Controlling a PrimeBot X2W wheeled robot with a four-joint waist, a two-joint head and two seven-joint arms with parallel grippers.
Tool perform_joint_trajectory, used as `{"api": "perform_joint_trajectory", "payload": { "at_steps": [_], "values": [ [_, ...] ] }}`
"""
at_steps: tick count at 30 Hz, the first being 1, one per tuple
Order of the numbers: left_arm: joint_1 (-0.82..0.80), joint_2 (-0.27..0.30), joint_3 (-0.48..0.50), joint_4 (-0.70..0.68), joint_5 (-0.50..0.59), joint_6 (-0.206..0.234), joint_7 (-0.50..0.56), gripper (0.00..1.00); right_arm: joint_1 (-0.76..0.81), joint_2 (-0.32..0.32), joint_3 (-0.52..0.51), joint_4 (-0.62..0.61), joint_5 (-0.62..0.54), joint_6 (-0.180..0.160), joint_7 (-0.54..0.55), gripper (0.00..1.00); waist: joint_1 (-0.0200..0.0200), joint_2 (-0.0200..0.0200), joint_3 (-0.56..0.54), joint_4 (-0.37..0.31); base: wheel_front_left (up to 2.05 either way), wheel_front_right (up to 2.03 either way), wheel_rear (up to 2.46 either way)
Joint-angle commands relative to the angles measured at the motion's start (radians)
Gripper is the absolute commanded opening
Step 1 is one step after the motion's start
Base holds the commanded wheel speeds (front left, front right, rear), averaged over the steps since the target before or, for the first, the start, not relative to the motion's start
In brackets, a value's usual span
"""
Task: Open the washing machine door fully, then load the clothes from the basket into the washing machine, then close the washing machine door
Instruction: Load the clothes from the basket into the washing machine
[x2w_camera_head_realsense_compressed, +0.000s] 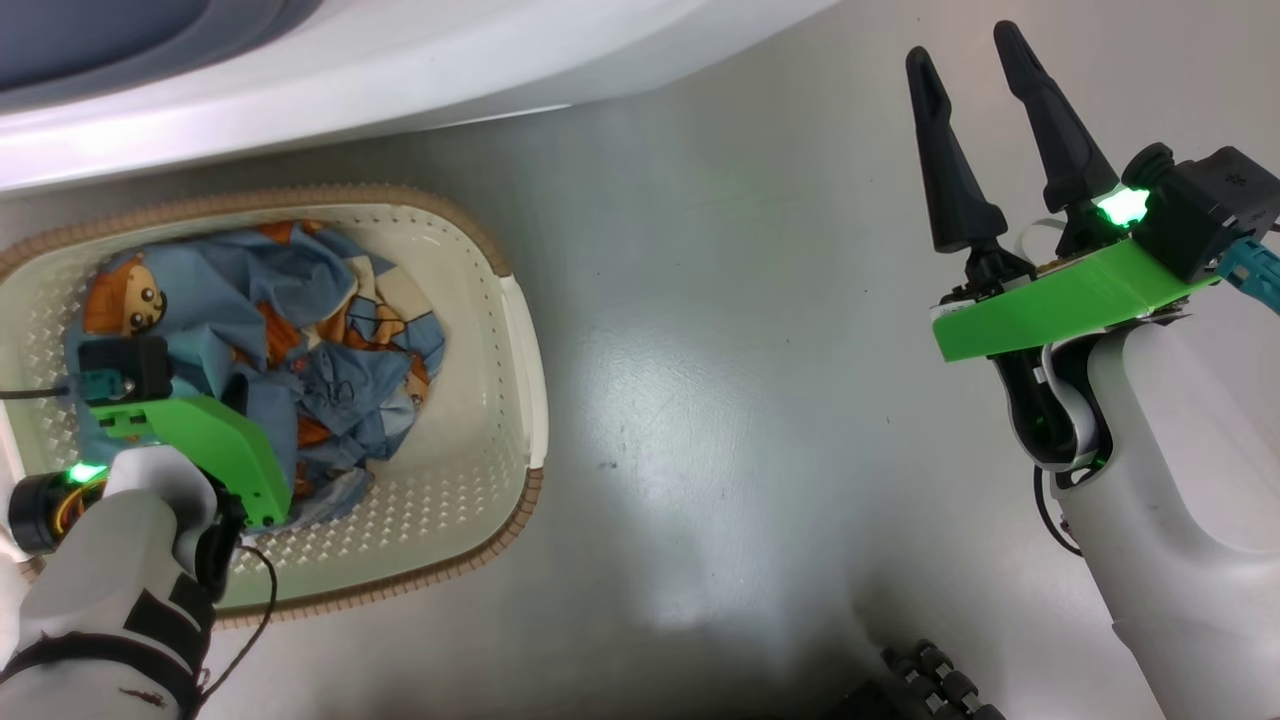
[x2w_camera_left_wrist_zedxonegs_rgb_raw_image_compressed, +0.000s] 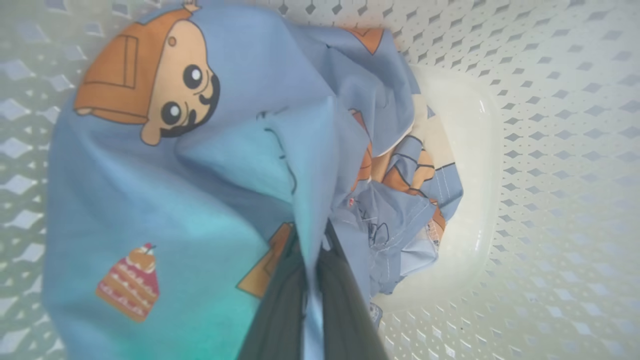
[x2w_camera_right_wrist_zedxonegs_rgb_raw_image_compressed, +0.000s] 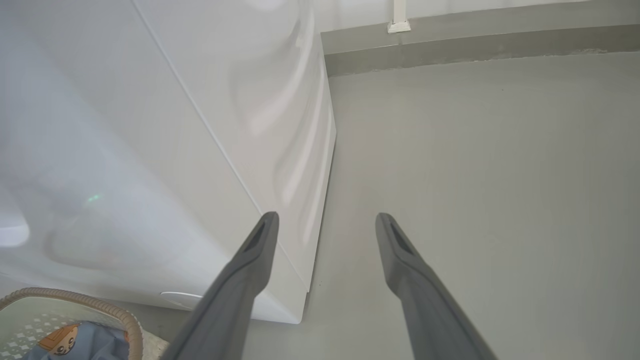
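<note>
While amid the clothes (x2w_camera_left_wrist_zedxonegs_rgb_raw_image_compressed: 200, 175), left hand (x2w_camera_left_wrist_zedxonegs_rgb_raw_image_compressed: 313, 247) (basket (x2w_camera_left_wrist_zedxonegs_rgb_raw_image_compressed: 550, 150) walls around)

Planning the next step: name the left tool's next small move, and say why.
Probably lift the left tool straight up: it is shut on a fold of the clothes, which lie in the basket, so rising should draw them clear of its walls.

The right tool (x2w_camera_right_wrist_zedxonegs_rgb_raw_image_compressed: 326, 216) is hanging with its two fingers spread wide over the grey floor (x2w_camera_right_wrist_zedxonegs_rgb_raw_image_compressed: 475, 175) beside the washing machine (x2w_camera_right_wrist_zedxonegs_rgb_raw_image_compressed: 175, 125), the basket (x2w_camera_right_wrist_zedxonegs_rgb_raw_image_compressed: 107, 306) of clothes (x2w_camera_right_wrist_zedxonegs_rgb_raw_image_compressed: 95, 346) sitting at lower left.
</note>
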Motion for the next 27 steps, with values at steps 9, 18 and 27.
{"api": "perform_joint_trajectory", "payload": {
  "at_steps": [9,18,27],
  "values": [
    [0.028,0.024,0.013,0.0,-0.026,-0.025,-0.027,0.0,0.036,0.003,0.012,-0.013,-0.008,0.004,-0.009,1.0,0.0,0.0,-0.03,0.011,0.0,0.0,0.0],
    [0.068,-0.003,0.003,-0.002,-0.052,-0.077,-0.097,0.0,0.046,0.013,0.02,0.001,0.005,0.004,-0.009,1.0,0.0,0.0,-0.117,0.022,0.0,0.0,0.0],
    [0.143,-0.024,-0.013,-0.092,-0.134,-0.084,-0.146,0.0,0.074,0.014,0.021,0.021,0.022,0.004,-0.009,1.0,0.0,0.0,-0.215,0.033,0.0,0.0,0.0]
  ]
}}
